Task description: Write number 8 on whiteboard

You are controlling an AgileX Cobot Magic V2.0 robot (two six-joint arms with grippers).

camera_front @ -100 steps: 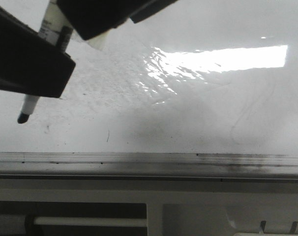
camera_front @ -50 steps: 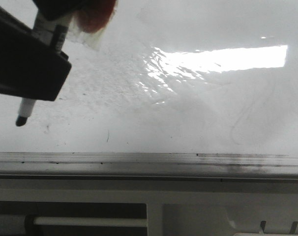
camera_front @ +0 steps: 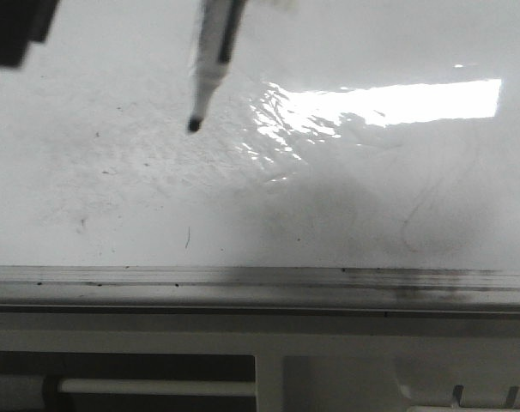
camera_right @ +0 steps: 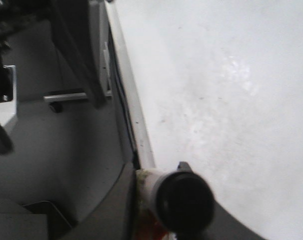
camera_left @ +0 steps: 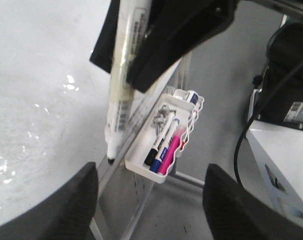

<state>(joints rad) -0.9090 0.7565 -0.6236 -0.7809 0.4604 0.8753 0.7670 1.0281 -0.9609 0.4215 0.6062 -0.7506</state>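
— Which step is this?

— The approach, by the look of it. The right fingers (camera_left: 181,35) are clenched on the marker (camera_front: 210,60), whose dark tip points down at the whiteboard (camera_front: 114,197) just beside the glare patch (camera_front: 389,103). Whether the tip touches cannot be told.

— And the left fingers (camera_left: 66,205)?

— Spread apart and empty, above the pen tray (camera_left: 141,155) at the board's edge.

— Any number 8 yet?

— None; only faint grey curves (camera_front: 419,215) and specks above the metal edge strip (camera_front: 243,276).

— So next?

— Probably bring the tip into light, steady contact on a bare patch, then trace two joined loops without lifting
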